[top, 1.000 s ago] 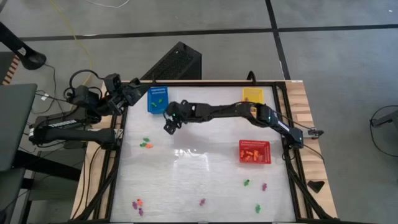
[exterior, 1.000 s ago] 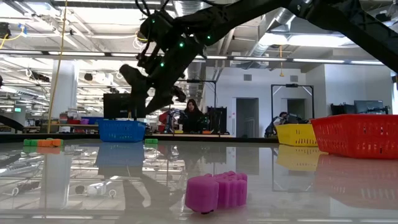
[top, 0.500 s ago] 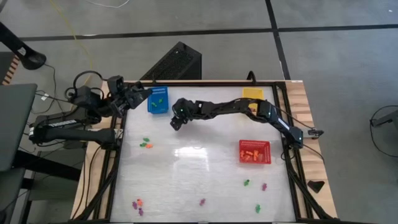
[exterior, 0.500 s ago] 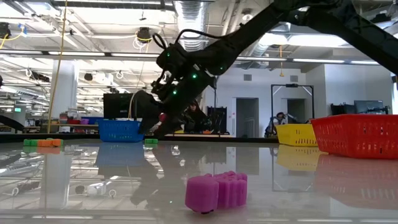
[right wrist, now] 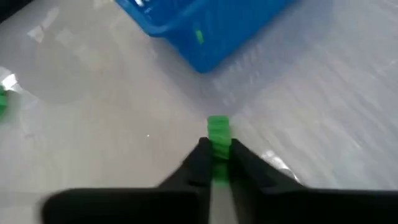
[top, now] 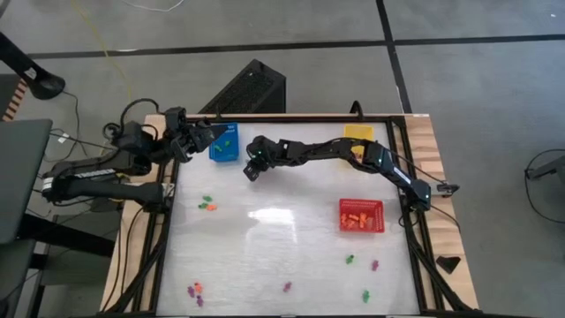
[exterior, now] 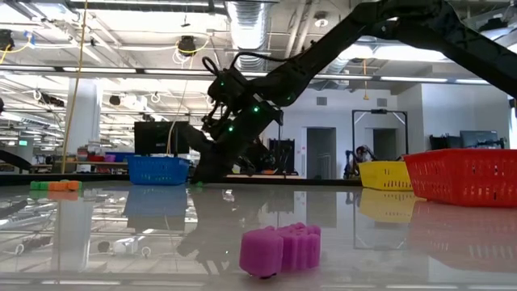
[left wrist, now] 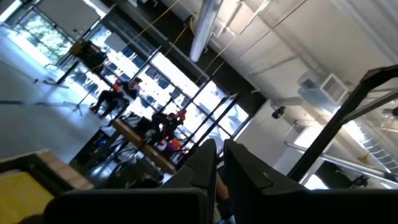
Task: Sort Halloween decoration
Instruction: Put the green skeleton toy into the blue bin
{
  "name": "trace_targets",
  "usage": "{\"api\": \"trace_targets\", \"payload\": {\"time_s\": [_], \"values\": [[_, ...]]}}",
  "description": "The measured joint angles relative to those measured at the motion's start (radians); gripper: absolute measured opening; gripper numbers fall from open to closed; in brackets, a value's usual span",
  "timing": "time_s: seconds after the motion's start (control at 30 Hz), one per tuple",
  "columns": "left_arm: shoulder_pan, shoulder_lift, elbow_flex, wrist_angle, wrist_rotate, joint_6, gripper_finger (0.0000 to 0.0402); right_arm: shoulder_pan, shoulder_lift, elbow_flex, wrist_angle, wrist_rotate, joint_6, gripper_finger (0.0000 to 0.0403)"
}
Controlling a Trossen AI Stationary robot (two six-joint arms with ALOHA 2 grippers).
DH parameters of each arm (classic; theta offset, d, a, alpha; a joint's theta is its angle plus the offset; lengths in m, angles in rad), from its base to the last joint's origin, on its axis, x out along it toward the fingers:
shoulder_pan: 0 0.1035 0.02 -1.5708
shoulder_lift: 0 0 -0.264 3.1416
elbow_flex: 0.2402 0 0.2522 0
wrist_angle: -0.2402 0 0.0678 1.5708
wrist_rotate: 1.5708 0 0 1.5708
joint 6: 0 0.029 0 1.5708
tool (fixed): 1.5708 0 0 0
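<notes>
Right gripper [right wrist: 214,163] has been closed on a green piece [right wrist: 217,134] lying on the desk [top: 282,256] just beside the blue basket [top: 224,142], upper centre-left of the high view. A second ago it was held wide open and higher; it has since been lowered. Grip is judged fresh: piece pinched, not yet lifted. Green items are already seen inside the blue basket, so a short carry and drop there is the likely next step.

Left gripper [left wrist: 219,168] is clenched on nothing, parked at the upper-left desk edge, aimed into the room.

Remaining pieces are scattered lower left, lower centre and lower right in the high view; orange ones sit in the red basket [top: 362,216]. A purple piece [exterior: 280,249] lies close to the low camera.

No brands, labels or writing can be read.
</notes>
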Motion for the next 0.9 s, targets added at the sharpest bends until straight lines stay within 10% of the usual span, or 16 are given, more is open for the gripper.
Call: {"api": "trace_targets", "payload": {"time_s": [0.67, 0.9], "values": [[-0.006, 0.022, -0.001, 0.092, 0.011, 0.026, 0.0019, 0.062, -0.25, 0.005, -0.022, -0.029, -0.021, 0.0018], [-0.006, 0.022, -0.001, 0.101, 0.012, 0.043, 0.0019, 0.082, -0.238, 0.006, 0.28, -0.098, 0.024, 0.0018]]}}
